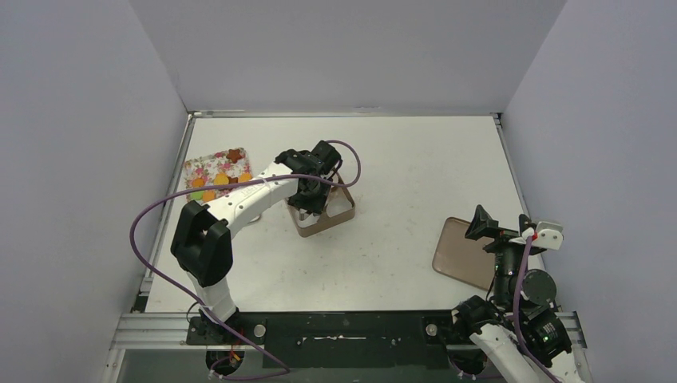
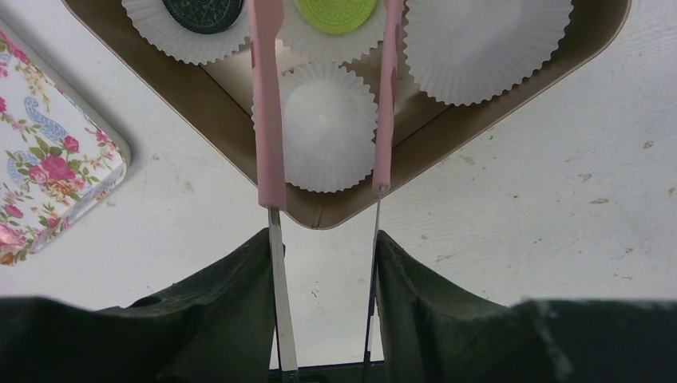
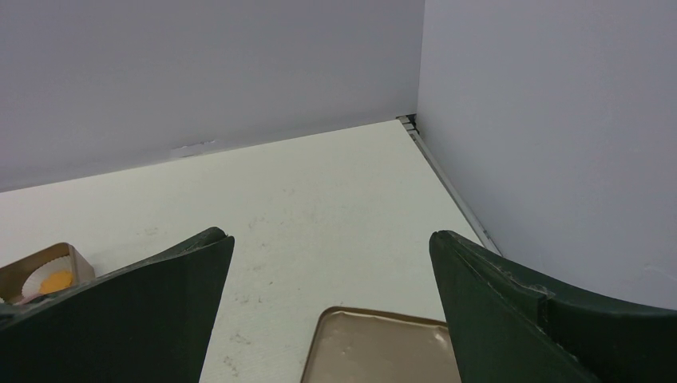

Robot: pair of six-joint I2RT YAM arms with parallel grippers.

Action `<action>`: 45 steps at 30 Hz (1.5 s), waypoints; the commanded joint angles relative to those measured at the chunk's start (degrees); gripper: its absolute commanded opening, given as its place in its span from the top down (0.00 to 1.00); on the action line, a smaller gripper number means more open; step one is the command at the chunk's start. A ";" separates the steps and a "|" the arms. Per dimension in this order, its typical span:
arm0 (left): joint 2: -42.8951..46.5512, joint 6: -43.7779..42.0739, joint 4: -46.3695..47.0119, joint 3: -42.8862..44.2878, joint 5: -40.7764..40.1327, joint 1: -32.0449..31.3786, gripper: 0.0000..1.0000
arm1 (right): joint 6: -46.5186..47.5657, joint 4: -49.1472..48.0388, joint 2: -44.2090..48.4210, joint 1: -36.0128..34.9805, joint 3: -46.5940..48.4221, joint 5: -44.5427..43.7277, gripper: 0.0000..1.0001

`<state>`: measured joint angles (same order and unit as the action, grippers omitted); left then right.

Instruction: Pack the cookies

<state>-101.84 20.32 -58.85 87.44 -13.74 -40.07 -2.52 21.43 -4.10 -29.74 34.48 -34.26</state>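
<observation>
White table (image 1: 399, 159), referenced to the brown box (image 2: 227, 120) at its centre. Left of the box: floral tray (image 1: 214, 171) bearing orange and brown cookies (image 1: 209, 191). Right of the box: flat lid (image 1: 463, 254), with the right gripper (image 3: 327, 235) beside it, jaws spread wide. Above the box: left gripper (image 2: 323, 239) clasping pink tongs (image 2: 267, 120), whose arms straddle a paper cup (image 2: 327, 128). In the box's other cups: a green cookie (image 2: 337, 12) and a dark cookie (image 2: 203, 9).

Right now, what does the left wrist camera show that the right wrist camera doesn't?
Only left wrist: pink tongs in the left end effector, a green cookie and a dark cookie in paper cups, the floral tray. Only right wrist: the tan lid, an orange cookie, the open right end effector. Both: the tan box and the white table.
</observation>
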 commanded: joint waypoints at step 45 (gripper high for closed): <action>17.67 0.06 5.12 -8.84 -4.84 33.53 0.64 | 0.48 -2.27 0.45 -0.59 -0.54 -0.41 0.00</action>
<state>-86.30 20.73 -58.52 78.70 -16.64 -8.84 -2.35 21.43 -4.10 -29.74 34.04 -34.24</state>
